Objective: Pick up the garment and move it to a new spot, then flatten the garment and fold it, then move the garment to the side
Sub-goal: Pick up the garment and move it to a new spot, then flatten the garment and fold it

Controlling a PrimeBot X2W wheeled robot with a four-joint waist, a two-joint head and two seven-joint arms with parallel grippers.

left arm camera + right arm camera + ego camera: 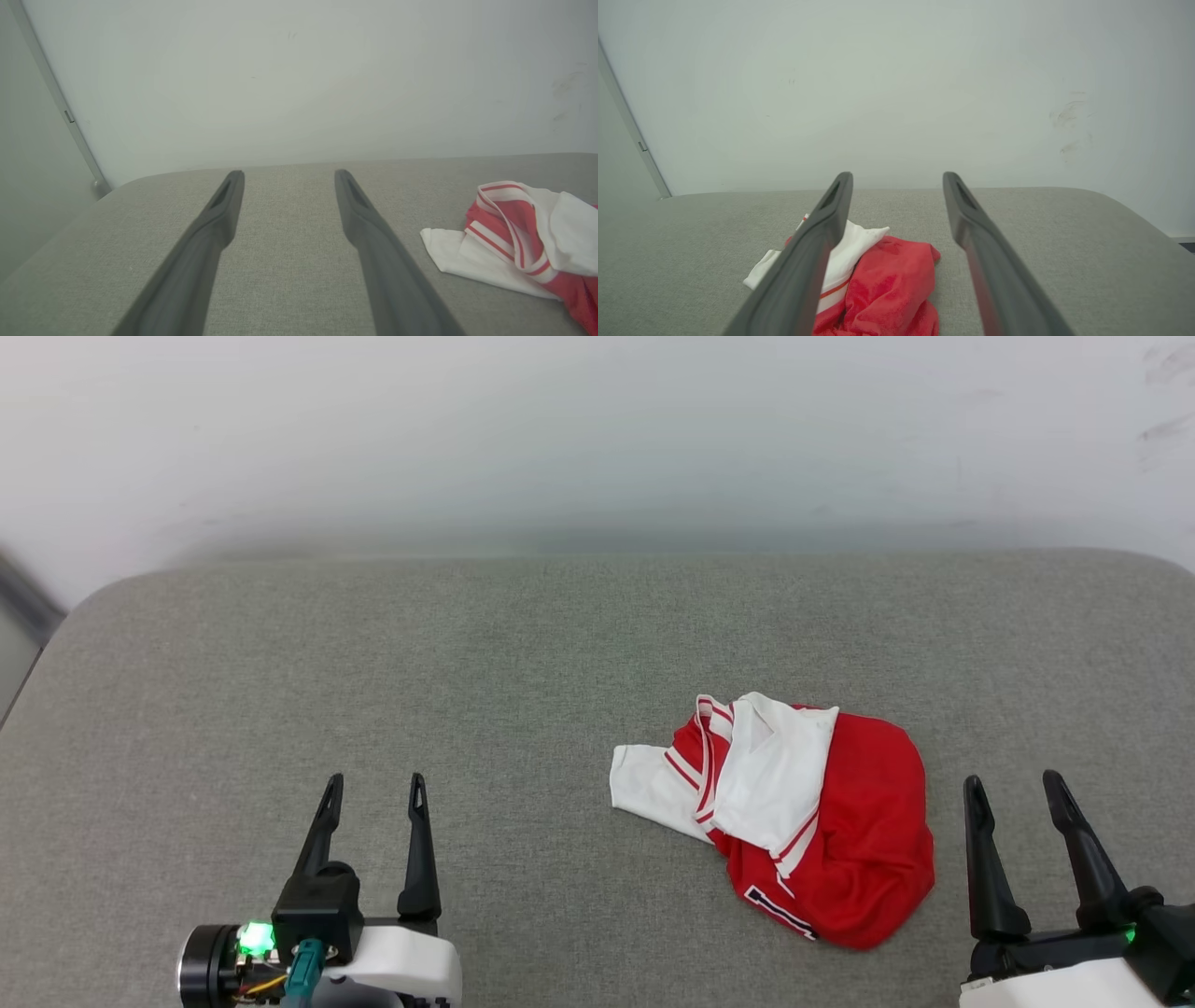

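A crumpled red-and-white garment [822,821] lies lower right on the grey cloth-covered table [373,663] under a white wall [597,429], both jaws gaping empty.

Left gripper [375,782], right gripper [1013,780]: long dark slotted fingers [420,859]. Behind left fingers are mounted white casing [401,963], green light [254,938], teal plug [306,959].

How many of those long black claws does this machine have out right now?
2. The left claw is at the lower left, open over the grey cushion; the right claw is at the lower right, open, beside the crumpled red and white shirt.
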